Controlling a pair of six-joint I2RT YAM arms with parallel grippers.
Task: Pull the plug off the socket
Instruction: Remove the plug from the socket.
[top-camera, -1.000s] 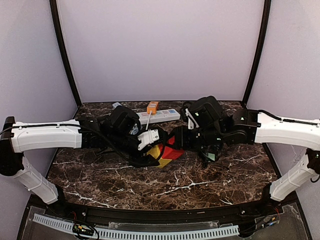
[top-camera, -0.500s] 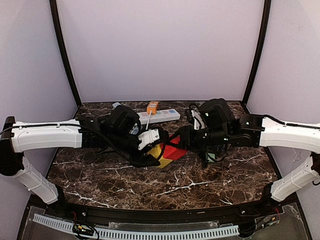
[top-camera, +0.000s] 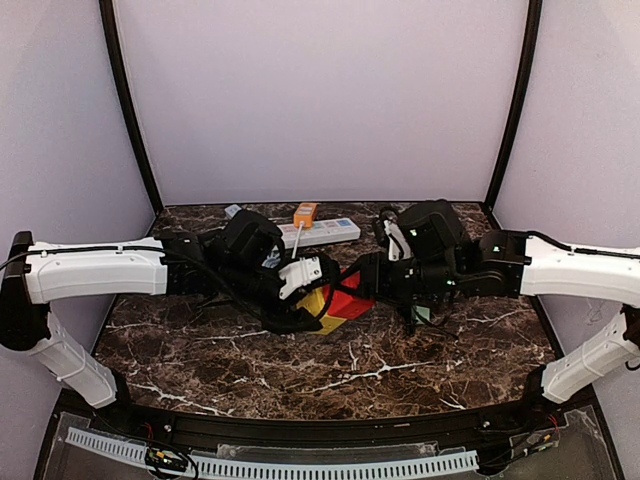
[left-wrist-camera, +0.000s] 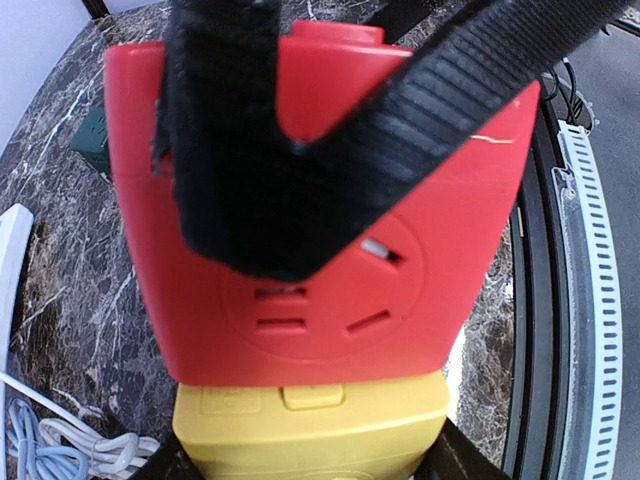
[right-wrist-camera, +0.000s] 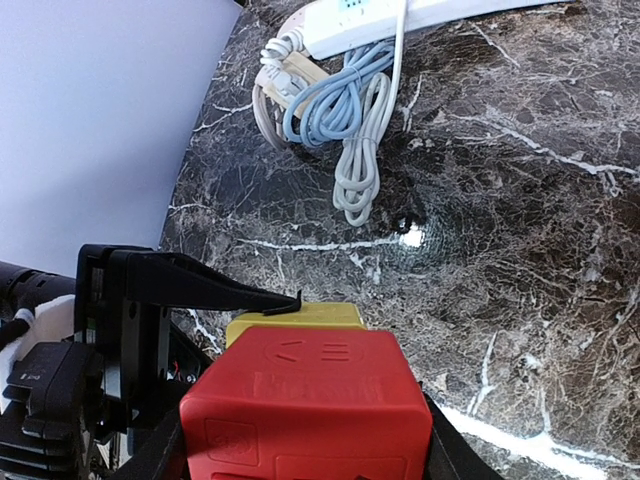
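Two hands on the red and yellow pair, the pair not separated

The two arms meet above the middle of the dark marble bench (right-wrist-camera: 520, 200). Between them is the plug-and-socket pair: a red part (left-wrist-camera: 300, 330) and a yellow part (left-wrist-camera: 310, 420), pressed one against the other with no gap visible. From the pictures I cannot tell which of the two is the plug.

The left hand (left-wrist-camera: 305, 460) is closed on the yellow part, with one finger at each side of it. The right hand (right-wrist-camera: 300, 455) is closed on the red part in the same way, from the opposite side. In the top view the pair sits just between the two hands, near the centre of the bench; whether it touches the surface I cannot tell.

The face of the red part has a round area with several slots. A black finger (left-wrist-camera: 300, 180) of the right hand lies across this face and hides a part of it.

Near the back wall lies a white power strip (top-camera: 320, 232) with an orange piece (top-camera: 305, 213) on it. Beside the strip are coiled cables (right-wrist-camera: 340, 110), white and light blue
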